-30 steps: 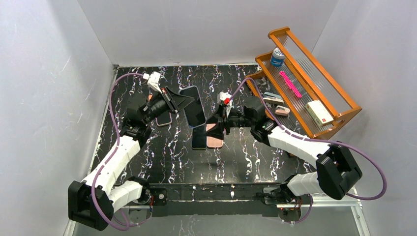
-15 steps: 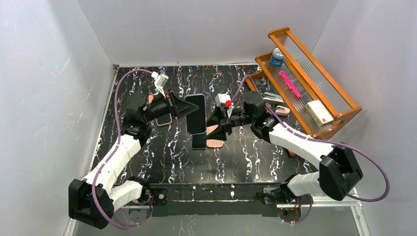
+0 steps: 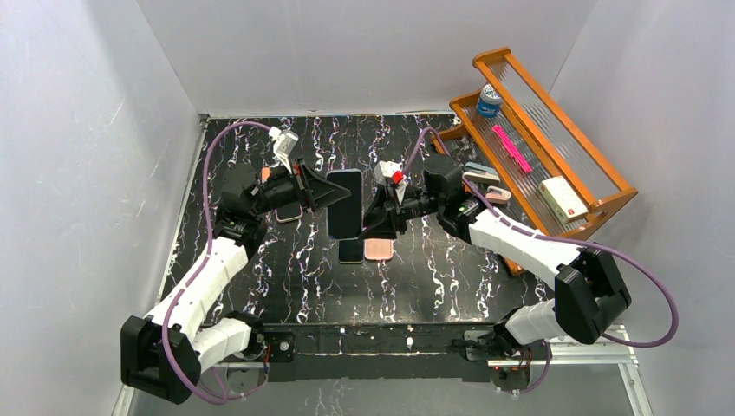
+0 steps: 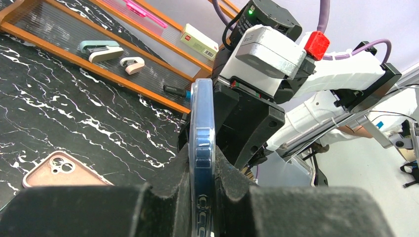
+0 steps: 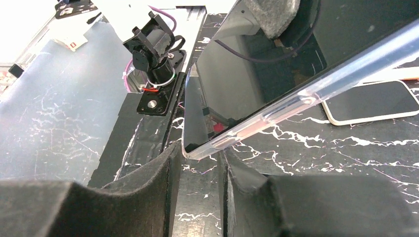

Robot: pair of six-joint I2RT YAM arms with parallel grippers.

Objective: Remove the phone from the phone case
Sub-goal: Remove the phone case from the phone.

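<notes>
A dark phone in a clear case (image 3: 344, 202) is held above the table. My left gripper (image 3: 324, 192) is shut on its left side. In the left wrist view the cased phone (image 4: 202, 123) stands edge-on, clamped between my left gripper's (image 4: 202, 170) two pads. My right gripper (image 3: 372, 222) is at the phone's right edge. In the right wrist view the case's lower corner (image 5: 207, 145) sits in the gap of my right gripper (image 5: 198, 160), whose jaws stand apart and do not clamp it.
A pink case (image 3: 379, 250) and a dark phone (image 3: 351, 251) lie on the black marble table under the held phone. Another phone (image 3: 289, 211) lies under my left arm. A wooden rack (image 3: 598, 204) with small items stands at the right.
My left gripper turned the cased phone from tilted to straight and shifted it a little. My right gripper moved up a little and partly closed its jaws at the phone's right edge.
</notes>
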